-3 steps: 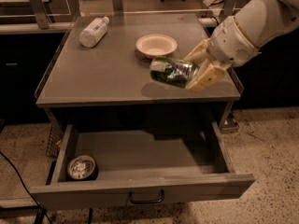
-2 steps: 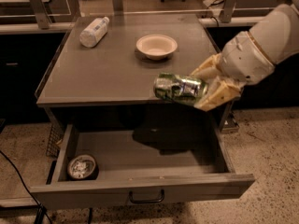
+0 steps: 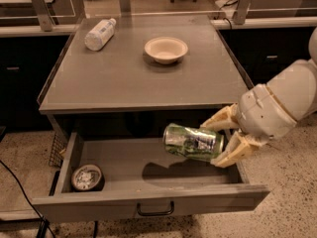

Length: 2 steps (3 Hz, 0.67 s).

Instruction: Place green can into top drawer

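The green can lies on its side in my gripper, held in the air above the right half of the open top drawer. The gripper's yellowish fingers are shut on the can's right end, and the white arm comes in from the right. The can's shadow falls on the drawer floor below it. The drawer is pulled out, with its dark curved handle on the front panel.
A round tin with a patterned top sits in the drawer's left front corner. On the table top stand a cream bowl and a clear plastic bottle lying at the back left. Benches and chair legs stand behind.
My gripper has carried the can from above the table top's right side forward and down, off the table edge, to over the open drawer.
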### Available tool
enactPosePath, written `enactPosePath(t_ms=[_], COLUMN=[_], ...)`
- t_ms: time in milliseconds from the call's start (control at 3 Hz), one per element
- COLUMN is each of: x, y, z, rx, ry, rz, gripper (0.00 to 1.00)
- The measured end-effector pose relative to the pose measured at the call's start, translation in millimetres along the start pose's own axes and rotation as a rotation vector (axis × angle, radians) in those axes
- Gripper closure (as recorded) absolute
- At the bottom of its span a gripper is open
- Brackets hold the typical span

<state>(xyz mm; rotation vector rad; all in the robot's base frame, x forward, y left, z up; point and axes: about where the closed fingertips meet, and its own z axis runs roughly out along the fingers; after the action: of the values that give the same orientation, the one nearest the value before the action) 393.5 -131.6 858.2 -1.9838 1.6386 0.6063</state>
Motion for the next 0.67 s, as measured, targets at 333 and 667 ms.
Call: enactPosePath(t_ms=[333, 667], x=[26.3, 38.8], y=[-15.9, -36.4], z=[50.0, 77.9], rx=[0.023, 0.051], ry=[0.000, 0.000], rz=[-0.044, -0.070], gripper=[1.00, 1.00])
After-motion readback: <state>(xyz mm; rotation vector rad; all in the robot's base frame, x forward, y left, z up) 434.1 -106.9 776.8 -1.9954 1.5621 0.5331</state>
